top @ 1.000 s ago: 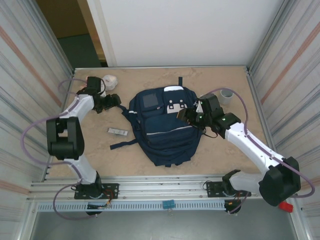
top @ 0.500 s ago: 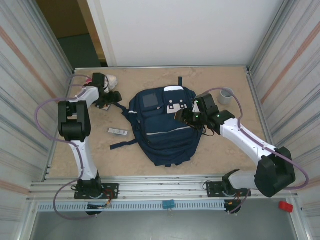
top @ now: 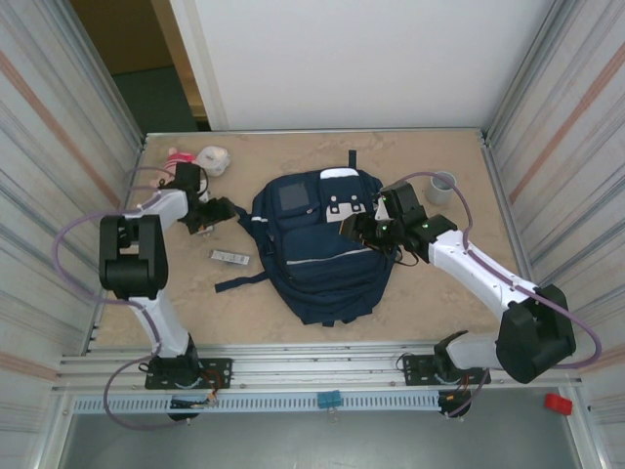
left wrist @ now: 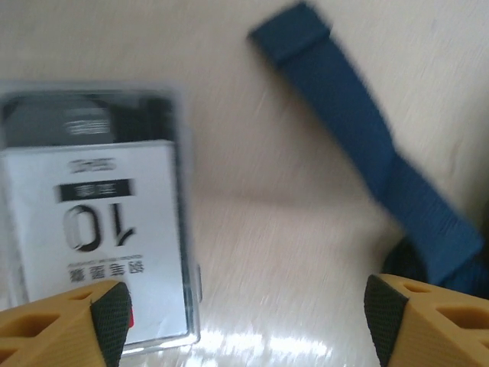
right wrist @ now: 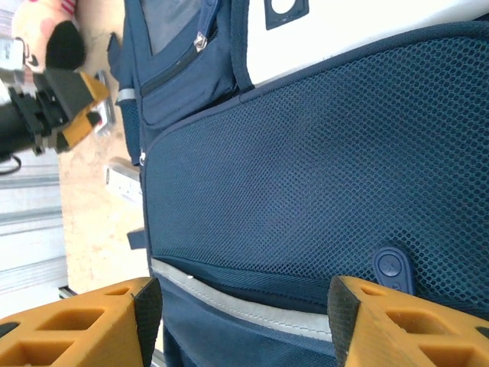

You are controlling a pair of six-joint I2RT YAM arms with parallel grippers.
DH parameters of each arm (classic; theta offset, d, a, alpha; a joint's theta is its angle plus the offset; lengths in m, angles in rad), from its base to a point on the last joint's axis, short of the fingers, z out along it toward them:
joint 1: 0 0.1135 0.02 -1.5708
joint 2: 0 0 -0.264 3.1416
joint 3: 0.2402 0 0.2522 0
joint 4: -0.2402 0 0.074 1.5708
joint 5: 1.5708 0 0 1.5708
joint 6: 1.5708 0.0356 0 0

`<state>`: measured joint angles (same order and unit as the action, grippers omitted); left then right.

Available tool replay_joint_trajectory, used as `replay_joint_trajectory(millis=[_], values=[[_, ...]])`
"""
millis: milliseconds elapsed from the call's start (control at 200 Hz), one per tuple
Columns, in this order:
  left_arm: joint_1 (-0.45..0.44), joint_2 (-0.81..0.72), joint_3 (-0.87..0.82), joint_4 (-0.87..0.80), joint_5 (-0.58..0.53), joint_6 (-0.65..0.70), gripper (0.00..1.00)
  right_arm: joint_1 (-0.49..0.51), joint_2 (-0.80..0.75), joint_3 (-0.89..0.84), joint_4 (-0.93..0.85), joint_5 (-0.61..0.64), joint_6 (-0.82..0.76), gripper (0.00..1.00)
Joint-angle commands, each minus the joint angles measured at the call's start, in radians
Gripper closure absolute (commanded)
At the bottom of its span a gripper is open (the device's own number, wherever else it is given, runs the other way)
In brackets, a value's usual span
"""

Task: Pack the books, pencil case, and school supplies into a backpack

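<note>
The navy backpack point(top: 322, 249) lies flat mid-table, grey patch and white patch facing up. My right gripper point(top: 357, 227) hovers over its right half, open; in the right wrist view its fingertips point(right wrist: 145, 310) straddle the mesh pocket point(right wrist: 321, 176) and a pale stripe point(right wrist: 252, 310), holding nothing. My left gripper point(top: 219, 210) stands open, low over the table left of the backpack. A white-and-dark packet point(left wrist: 95, 229) lies by its left fingertip point(left wrist: 107, 317), and a blue strap point(left wrist: 367, 145) runs off to the right. Another packet point(top: 231, 257) lies nearer the front. The books and pencil case are out of view.
A pink doll head point(top: 212, 159) sits at the back left corner and a grey cup point(top: 442, 186) at the back right. Corrugated walls close in both sides. Bare tabletop point(top: 195, 303) lies in front of the backpack on the left.
My left arm swung back towards the doll head, then came forward and lower beside the backpack. My right gripper slid slightly left over the backpack. Both stayed open.
</note>
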<state>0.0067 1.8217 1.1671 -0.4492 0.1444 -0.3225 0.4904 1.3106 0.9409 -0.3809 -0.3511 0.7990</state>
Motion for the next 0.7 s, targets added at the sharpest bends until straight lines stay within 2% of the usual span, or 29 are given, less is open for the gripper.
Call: replay_joint_trajectory(millis=[0, 170, 291, 561, 697], values=[[-0.001, -0.085, -0.093, -0.065, -0.016, -0.039, 0.18, -0.004, -0.003, 0.036, 0.01, -0.023, -0.025, 0.39], [-0.001, -0.216, -0.128, -0.134, -0.055, -0.051, 0.17, -0.001, -0.015, 0.033, 0.009, -0.028, -0.025, 0.39], [-0.001, -0.239, -0.066, -0.196, -0.106, 0.021, 0.2, -0.001, -0.018, 0.034, 0.009, -0.031, -0.027, 0.39], [-0.003, -0.064, 0.098, -0.349, -0.181, 0.261, 0.2, 0.002, -0.021, 0.036, 0.008, -0.021, -0.03, 0.39], [-0.002, 0.022, 0.152, -0.37, -0.19, 0.311, 0.2, 0.002, -0.018, 0.038, 0.007, -0.022, -0.03, 0.39]])
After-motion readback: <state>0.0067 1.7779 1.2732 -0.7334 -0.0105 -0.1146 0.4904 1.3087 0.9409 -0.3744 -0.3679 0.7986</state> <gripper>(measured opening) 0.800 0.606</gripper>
